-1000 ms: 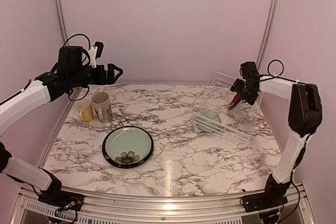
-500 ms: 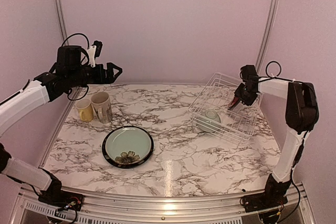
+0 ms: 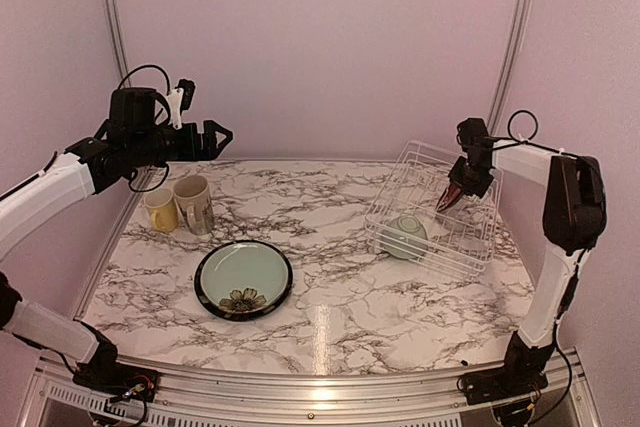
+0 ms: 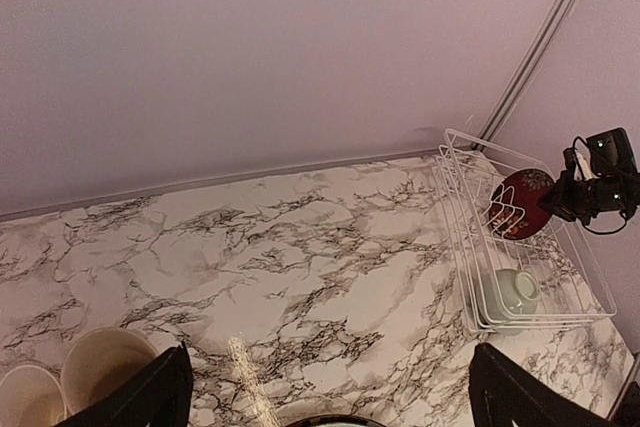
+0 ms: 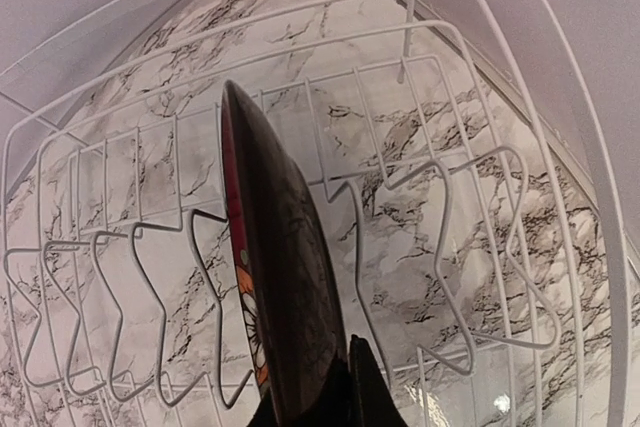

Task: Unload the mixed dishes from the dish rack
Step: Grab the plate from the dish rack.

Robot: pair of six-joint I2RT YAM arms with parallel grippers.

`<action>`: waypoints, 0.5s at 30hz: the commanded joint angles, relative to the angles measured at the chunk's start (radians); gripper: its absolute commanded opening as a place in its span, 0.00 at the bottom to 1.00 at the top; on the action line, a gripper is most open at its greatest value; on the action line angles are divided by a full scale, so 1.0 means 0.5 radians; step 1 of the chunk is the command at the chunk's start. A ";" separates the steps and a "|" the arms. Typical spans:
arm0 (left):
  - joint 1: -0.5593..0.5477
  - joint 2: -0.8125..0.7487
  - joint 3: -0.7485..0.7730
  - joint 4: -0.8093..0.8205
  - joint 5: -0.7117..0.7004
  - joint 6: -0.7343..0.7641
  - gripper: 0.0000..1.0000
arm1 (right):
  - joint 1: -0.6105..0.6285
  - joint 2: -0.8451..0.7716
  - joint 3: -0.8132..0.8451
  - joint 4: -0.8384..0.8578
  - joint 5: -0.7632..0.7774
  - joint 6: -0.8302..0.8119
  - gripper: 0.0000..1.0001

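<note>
The white wire dish rack (image 3: 468,247) stands at the table's right. A red flower-painted plate (image 5: 285,277) stands on edge in its slots, and my right gripper (image 5: 335,392) is shut on its rim from above; the plate also shows in the top view (image 3: 447,196). A pale-green bowl (image 3: 405,235) lies at the rack's near-left end. The pale-green plate (image 3: 243,277), the yellow mug (image 3: 160,210) and the cream mug (image 3: 195,204) sit on the marble at left. My left gripper (image 3: 221,139) hangs open high above the mugs, holding nothing.
The marble table (image 3: 330,197) is bounded by a metal rail along its front and by lilac walls at the back and sides. The rack's raised wire sides (image 5: 440,197) surround the red plate closely. In the left wrist view the rack (image 4: 470,247) lies far right.
My right gripper has shut on the red plate's rim. The rack and the bowl in it have shifted slightly. The left arm has stayed still.
</note>
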 commanded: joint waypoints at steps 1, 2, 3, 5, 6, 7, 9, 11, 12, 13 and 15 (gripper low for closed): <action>0.001 -0.045 0.012 -0.046 -0.012 -0.008 0.99 | 0.019 -0.103 0.149 -0.030 0.048 0.042 0.00; 0.002 -0.048 0.012 -0.046 -0.008 -0.011 0.99 | 0.027 -0.133 0.143 -0.028 0.067 0.024 0.00; 0.003 -0.048 0.014 -0.047 -0.005 -0.014 0.99 | 0.032 -0.161 0.137 -0.029 0.087 0.011 0.00; 0.002 -0.051 0.012 -0.046 -0.002 -0.014 0.99 | 0.040 -0.222 0.127 -0.030 0.130 -0.019 0.00; 0.003 -0.054 0.011 -0.046 -0.003 -0.014 0.99 | 0.043 -0.248 0.126 -0.039 0.144 -0.037 0.00; 0.002 -0.053 0.012 -0.046 -0.004 -0.015 0.99 | 0.045 -0.274 0.128 -0.055 0.174 -0.059 0.00; 0.002 -0.057 0.012 -0.048 -0.007 -0.012 0.99 | 0.056 -0.339 0.127 -0.099 0.240 -0.103 0.00; 0.003 -0.059 0.012 -0.049 -0.012 -0.009 0.99 | 0.074 -0.404 0.114 -0.129 0.323 -0.149 0.00; 0.003 -0.060 0.012 -0.049 -0.013 -0.008 0.99 | 0.082 -0.443 0.097 -0.118 0.337 -0.182 0.00; 0.002 -0.059 0.013 -0.051 -0.011 -0.009 0.99 | 0.081 -0.485 0.067 -0.086 0.315 -0.226 0.00; 0.002 -0.059 0.014 -0.052 -0.005 -0.008 0.99 | 0.078 -0.576 -0.011 0.002 0.192 -0.310 0.00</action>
